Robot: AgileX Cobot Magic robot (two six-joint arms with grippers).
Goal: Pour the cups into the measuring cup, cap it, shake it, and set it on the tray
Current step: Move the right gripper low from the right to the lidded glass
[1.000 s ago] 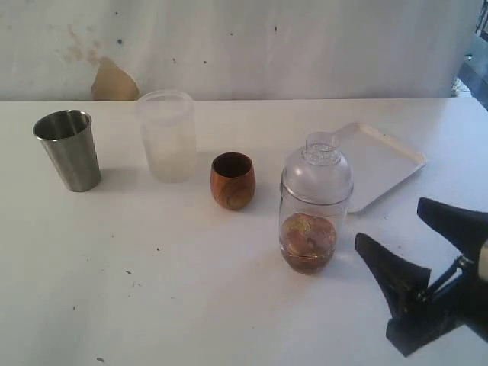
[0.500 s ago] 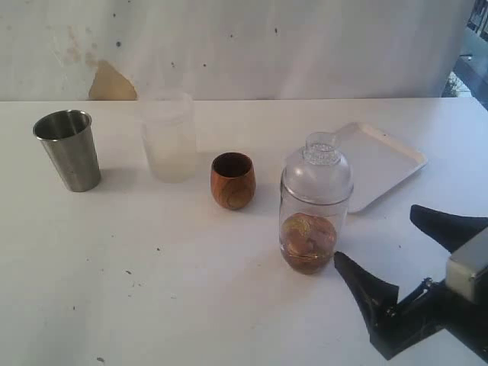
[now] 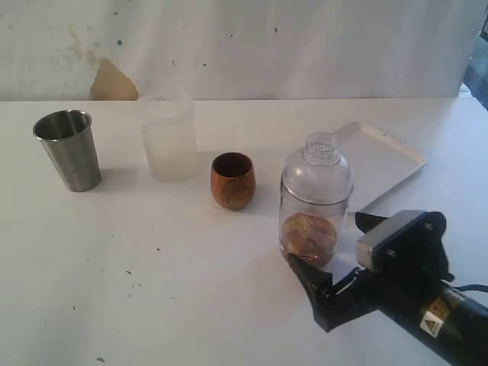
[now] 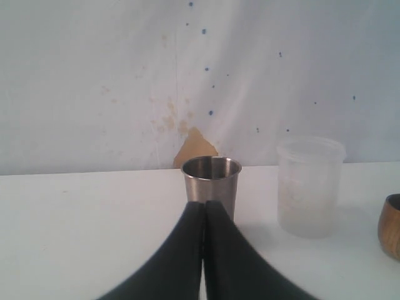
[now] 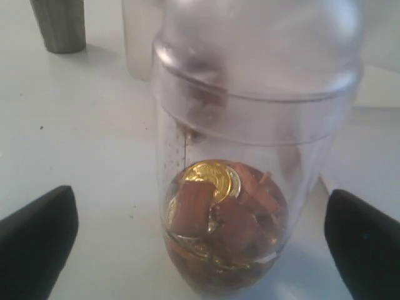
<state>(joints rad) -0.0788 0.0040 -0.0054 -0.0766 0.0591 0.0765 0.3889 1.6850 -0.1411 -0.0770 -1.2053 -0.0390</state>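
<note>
The measuring cup stands mid-table with a clear domed cap on it and gold coins and brown pieces inside. My right gripper is open, one finger on each side of the cup's lower part and apart from the glass. In the right wrist view the measuring cup fills the space between the wide-set fingers of the right gripper. The wooden cup and the steel cup stand further left. The tray lies behind the measuring cup. My left gripper is shut on nothing, in front of the steel cup.
A frosted white plastic cup stands between the steel and wooden cups; the left wrist view also shows this frosted cup and the wooden cup's edge. A stained wall runs behind the table.
The right gripper has moved left across the table to the measuring cup and spread its jaws wider, so its fingers now flank the cup. Nothing else moved.
</note>
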